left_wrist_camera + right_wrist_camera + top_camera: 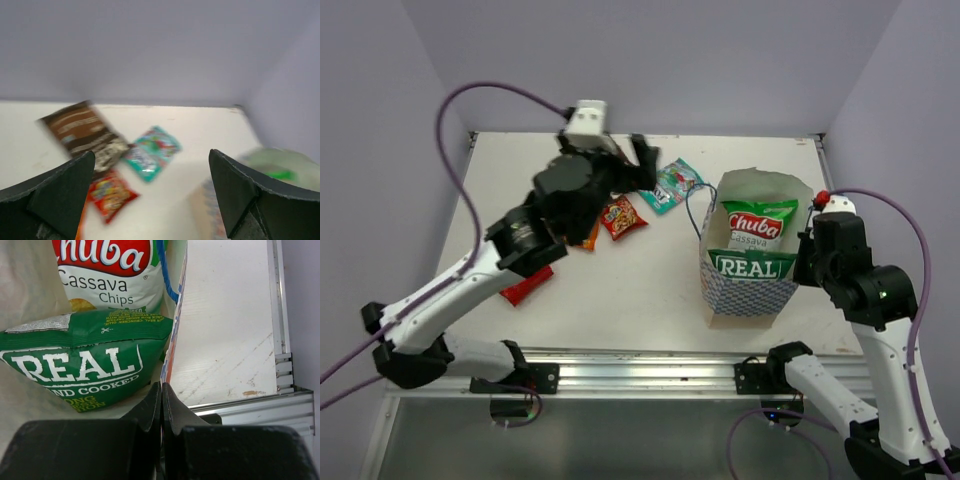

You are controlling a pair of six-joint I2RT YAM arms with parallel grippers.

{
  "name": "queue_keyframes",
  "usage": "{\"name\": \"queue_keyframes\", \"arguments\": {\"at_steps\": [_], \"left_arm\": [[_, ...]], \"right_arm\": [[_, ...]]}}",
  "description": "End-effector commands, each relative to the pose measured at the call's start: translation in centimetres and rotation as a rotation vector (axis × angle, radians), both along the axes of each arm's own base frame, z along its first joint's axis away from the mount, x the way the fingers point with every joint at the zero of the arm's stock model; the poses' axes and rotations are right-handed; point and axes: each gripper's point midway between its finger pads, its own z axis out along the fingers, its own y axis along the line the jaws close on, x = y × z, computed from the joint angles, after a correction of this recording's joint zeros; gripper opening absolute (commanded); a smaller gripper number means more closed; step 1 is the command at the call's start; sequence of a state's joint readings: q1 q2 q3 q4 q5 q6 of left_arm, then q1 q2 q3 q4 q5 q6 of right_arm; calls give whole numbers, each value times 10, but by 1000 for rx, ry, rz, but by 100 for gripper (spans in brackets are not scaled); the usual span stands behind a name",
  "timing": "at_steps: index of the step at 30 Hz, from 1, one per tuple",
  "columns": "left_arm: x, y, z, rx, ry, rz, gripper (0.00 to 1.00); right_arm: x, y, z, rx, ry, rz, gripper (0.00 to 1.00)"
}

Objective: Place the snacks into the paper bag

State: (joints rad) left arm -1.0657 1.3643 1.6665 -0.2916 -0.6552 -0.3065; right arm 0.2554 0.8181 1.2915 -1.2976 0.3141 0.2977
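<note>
Jaws clenched on the wall of the paper bag (750, 292) near the right edge of the counter (650, 290), the right gripper (161, 390) seemingly props it open, while the left gripper (151, 165), jaws released and empty, hangs over loose packets (622, 216) by the far edge

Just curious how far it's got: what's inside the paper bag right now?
Inside the paper bag lie two green crisp packets: the Chuba packet and, overlapping it, the REAL packet. Anything beneath them is hidden.
</note>
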Motion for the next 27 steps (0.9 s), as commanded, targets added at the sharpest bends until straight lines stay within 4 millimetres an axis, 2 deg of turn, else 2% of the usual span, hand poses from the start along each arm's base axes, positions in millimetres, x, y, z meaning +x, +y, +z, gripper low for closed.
{"name": "queue_keyframes", "arguments": {"at_steps": [1, 2, 3, 4, 5, 7, 8, 10, 15, 16, 18, 20, 21, 22, 23, 24, 25, 27], "left_arm": [[65, 136, -138, 199, 286, 448, 100], [77, 195, -186, 224, 400, 611, 100], [75, 217, -210, 248, 467, 667, 100], [74, 254, -232, 252, 536, 755, 100], [62, 271, -271, 295, 617, 784, 100], [52, 288, -297, 299, 667, 820, 100], [42, 297, -317, 306, 711, 849, 100], [34, 304, -334, 292, 748, 883, 100], [9, 313, -380, 341, 839, 925, 100], [0, 315, -397, 356, 866, 919, 100], [-7, 312, -417, 372, 911, 894, 99], [-10, 312, -424, 386, 939, 890, 86], [-7, 311, -421, 386, 926, 891, 73], [-3, 312, -417, 390, 911, 892, 30], [0, 314, -410, 389, 889, 902, 6], [2, 315, -405, 386, 877, 908, 0], [4, 315, -399, 392, 864, 906, 0], [18, 312, -372, 351, 816, 905, 0]], "right_arm": [[9, 8, 13, 33, -50, 29, 0], [9, 8, 15, 33, -53, 30, 0], [10, 8, 16, 33, -56, 30, 0], [9, 8, 16, 32, -56, 29, 0], [10, 8, 18, 34, -64, 27, 0], [11, 9, 18, 36, -63, 31, 0], [12, 10, 17, 36, -58, 34, 0], [14, 11, 17, 39, -56, 37, 0], [16, 14, 17, 54, -59, 40, 0], [16, 14, 17, 56, -60, 39, 0], [16, 15, 16, 61, -58, 40, 0], [15, 15, 15, 60, -57, 40, 0], [15, 14, 15, 58, -56, 38, 0], [15, 14, 13, 57, -53, 38, 0], [15, 14, 13, 57, -53, 38, 0], [15, 15, 13, 59, -51, 40, 0], [16, 16, 13, 63, -50, 42, 0], [16, 16, 13, 68, -51, 41, 0]]}}
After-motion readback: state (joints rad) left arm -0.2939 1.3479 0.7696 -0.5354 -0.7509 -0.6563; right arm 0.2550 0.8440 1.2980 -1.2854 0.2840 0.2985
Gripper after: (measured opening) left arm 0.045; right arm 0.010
